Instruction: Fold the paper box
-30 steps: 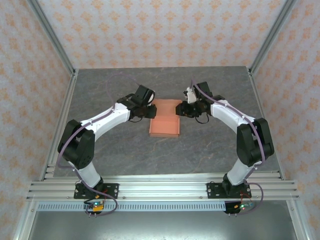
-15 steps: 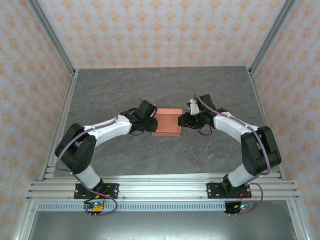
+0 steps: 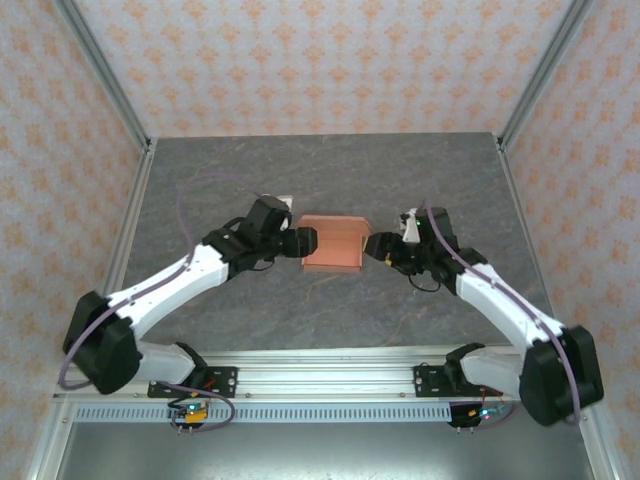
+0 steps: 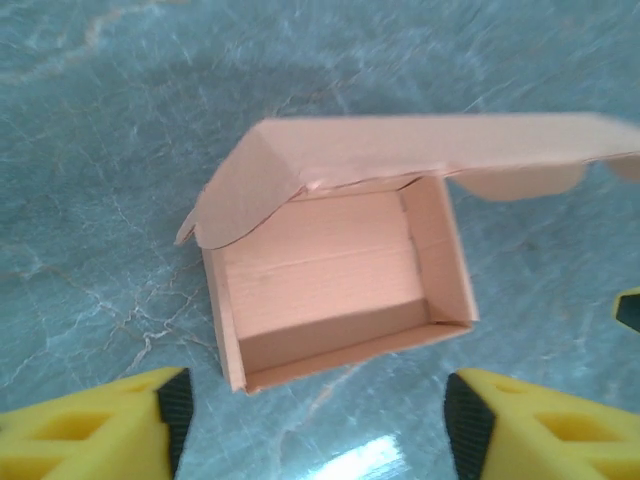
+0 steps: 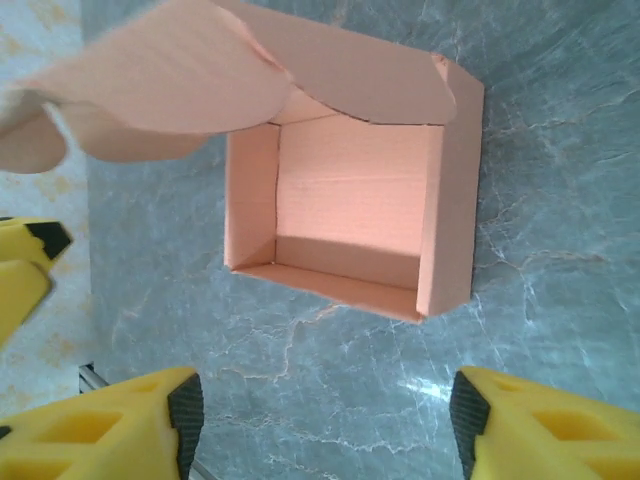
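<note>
Two grippers flank one paper box [image 3: 333, 245] near the middle of the grey marbled table [image 3: 420, 180]; the left gripper [image 3: 306, 242] sits just beside its left side and the right gripper [image 3: 374, 246] just beside its right; from above, contact with the card cannot be made out. On each wrist view the two yellow fingers stand wide apart with nothing between them, left gripper [image 4: 316, 418] and right gripper [image 5: 326, 412] alike, and the frame's bottom edge cuts them off. The paper box [image 4: 340, 290] is a single open tray with four walls standing; its one lid [image 4: 420, 150] is raised, its far end blurred; the same lid [image 5: 170, 80] looms soft and near, hiding part of the tray's rim [image 5: 455, 200].
</note>
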You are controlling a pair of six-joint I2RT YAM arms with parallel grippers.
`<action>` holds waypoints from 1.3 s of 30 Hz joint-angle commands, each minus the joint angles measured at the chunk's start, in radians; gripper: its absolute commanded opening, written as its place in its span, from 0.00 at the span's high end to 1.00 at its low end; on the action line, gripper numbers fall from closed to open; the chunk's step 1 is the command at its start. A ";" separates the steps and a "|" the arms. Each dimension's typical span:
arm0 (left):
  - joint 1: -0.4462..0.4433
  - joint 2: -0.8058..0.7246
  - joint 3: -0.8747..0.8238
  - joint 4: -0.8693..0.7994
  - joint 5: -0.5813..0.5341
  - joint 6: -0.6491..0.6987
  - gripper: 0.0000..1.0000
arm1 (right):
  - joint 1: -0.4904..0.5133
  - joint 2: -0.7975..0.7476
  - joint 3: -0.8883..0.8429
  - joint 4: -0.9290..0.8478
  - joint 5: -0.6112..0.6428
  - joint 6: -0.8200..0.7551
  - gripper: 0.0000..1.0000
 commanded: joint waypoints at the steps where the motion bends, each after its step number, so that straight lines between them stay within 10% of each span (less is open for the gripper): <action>1: 0.023 -0.073 -0.019 -0.159 -0.051 -0.105 0.19 | -0.004 -0.097 0.026 -0.095 0.138 0.175 0.25; 5: 0.115 -0.106 -0.007 -0.173 -0.036 -0.238 0.00 | -0.065 -0.040 0.123 -0.146 0.130 0.306 0.21; 16: 0.266 0.256 0.289 -0.112 0.135 -0.473 0.01 | -0.139 0.446 0.473 -0.176 -0.013 0.428 0.16; 24: 0.252 0.333 0.204 0.073 0.241 -0.676 0.26 | -0.118 0.504 0.390 0.021 -0.082 0.594 0.23; 39: 0.198 0.407 0.214 0.132 0.265 -0.706 0.39 | -0.046 0.547 0.422 0.059 -0.099 0.617 0.37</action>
